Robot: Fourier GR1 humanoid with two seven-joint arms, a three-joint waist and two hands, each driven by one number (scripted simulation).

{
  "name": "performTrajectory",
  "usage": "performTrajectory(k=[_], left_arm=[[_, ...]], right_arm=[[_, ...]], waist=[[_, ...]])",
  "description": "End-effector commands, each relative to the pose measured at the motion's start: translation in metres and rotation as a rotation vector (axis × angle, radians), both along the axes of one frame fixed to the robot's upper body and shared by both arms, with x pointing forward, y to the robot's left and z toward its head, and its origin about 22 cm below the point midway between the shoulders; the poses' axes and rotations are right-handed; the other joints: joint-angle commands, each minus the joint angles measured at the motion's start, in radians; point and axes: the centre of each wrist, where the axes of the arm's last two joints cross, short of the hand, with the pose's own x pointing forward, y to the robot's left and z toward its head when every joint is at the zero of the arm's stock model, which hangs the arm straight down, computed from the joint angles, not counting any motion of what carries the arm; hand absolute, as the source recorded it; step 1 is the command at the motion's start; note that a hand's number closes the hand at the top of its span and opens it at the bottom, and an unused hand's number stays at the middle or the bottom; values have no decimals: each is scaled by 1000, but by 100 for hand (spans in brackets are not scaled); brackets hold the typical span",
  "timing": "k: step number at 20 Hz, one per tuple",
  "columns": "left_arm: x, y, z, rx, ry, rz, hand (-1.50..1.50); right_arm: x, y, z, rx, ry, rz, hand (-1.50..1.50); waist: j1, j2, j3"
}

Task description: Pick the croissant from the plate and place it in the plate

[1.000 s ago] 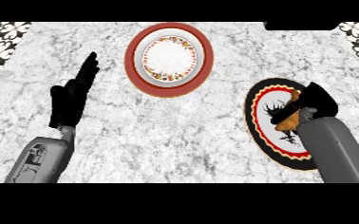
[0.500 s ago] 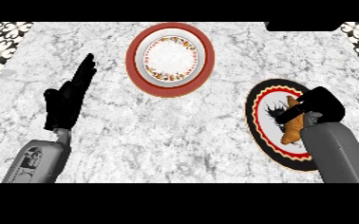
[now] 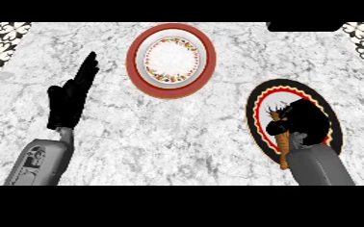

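Under the right hand point(image 3: 304, 118), a slim brown croissant point(image 3: 281, 142)

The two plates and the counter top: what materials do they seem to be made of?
The red-rimmed plate looks like glazed ceramic: a smooth white centre with a printed floral band. The black plate with a red and cream scalloped ring seems painted ceramic too, though its finish is unclear. The counter looks like polished marble, white with grey veins.

White grey-veined marble counter point(image 3: 177, 139), patterned black-and-white tiles point(image 3: 13, 31) at corners
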Motion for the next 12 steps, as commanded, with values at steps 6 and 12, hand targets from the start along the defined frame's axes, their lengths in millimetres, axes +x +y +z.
performTrajectory(k=[6, 12], left_arm=[[-6, 6, 3, 7, -8, -11, 0], [1, -16, 4, 7, 3, -1, 0]], right_arm=[[-70, 99, 41, -57, -281, 133, 150], [-71, 126, 87, -182, -593, 242, 150]], waist=[[-2, -1, 3], [4, 3, 4]])
